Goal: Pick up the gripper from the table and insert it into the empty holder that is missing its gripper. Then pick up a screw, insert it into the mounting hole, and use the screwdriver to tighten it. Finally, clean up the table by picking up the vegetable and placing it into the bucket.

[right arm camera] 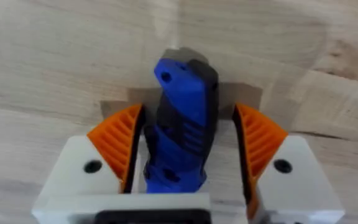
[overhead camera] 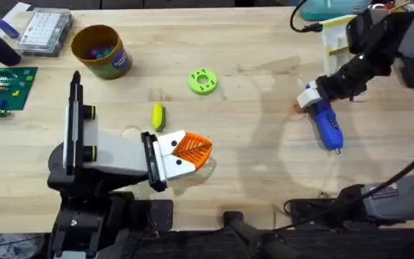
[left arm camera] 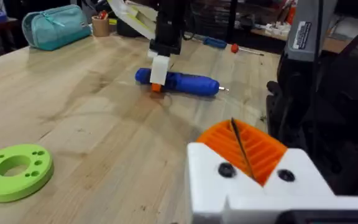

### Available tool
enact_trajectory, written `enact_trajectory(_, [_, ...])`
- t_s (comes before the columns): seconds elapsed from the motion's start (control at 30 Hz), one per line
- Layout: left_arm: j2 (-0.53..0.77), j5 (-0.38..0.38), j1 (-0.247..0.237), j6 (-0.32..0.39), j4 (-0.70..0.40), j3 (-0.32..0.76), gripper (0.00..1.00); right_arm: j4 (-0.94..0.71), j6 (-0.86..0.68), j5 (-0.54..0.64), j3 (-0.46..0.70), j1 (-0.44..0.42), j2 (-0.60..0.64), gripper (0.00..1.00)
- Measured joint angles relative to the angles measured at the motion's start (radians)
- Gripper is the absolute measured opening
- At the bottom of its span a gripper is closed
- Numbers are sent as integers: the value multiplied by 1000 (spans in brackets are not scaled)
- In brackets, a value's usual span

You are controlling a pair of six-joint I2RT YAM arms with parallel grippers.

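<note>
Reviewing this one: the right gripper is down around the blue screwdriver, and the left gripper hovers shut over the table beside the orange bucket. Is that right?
Not quite. The left gripper hovers shut beside the vegetable, not the bucket, as the overhead view shows. The right gripper is indeed down around the screwdriver.

No text, number or brand can be read. A white label (left arm camera: 301, 36) with dark print sits on the dark upright post at the right in the left wrist view, its lettering too small to make out. The bucket (overhead camera: 103, 51) has a dark band without legible words.
</note>
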Motion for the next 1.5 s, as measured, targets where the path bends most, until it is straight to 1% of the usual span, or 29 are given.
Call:
enact_trajectory(0.03, [0,0,0,0,0,0,4,-2,-2,-1,0,0,0,796])
enact_trajectory(0.1, [0,0,0,0,0,0,4,-6,-10,-2,0,0,0,714])
enact_trajectory(0.13, [0,0,0,0,0,0,4,-9,-13,-2,1,0,0,656])
enact_trajectory(0.2, [0,0,0,0,0,0,4,-15,-19,-2,1,0,0,460])
enact_trajectory(0.3, [0,0,0,0,0,0,4,-22,-22,-4,-2,1,2,94])
enact_trajectory(0.33, [0,0,0,0,0,0,4,-24,-22,-6,-3,1,3,35])
enact_trajectory(1.1, [0,0,0,0,0,0,4,-25,-21,-7,-3,1,3,27])
enact_trajectory(1.23, [0,0,0,0,0,0,4,-51,-21,-23,0,1,-2,27])
enact_trajectory(1.37, [0,0,0,0,0,0,4,-89,-16,-70,0,3,-30,27])
enact_trajectory(1.5, [0,0,0,0,0,0,4,-100,-14,-105,5,6,-117,27])
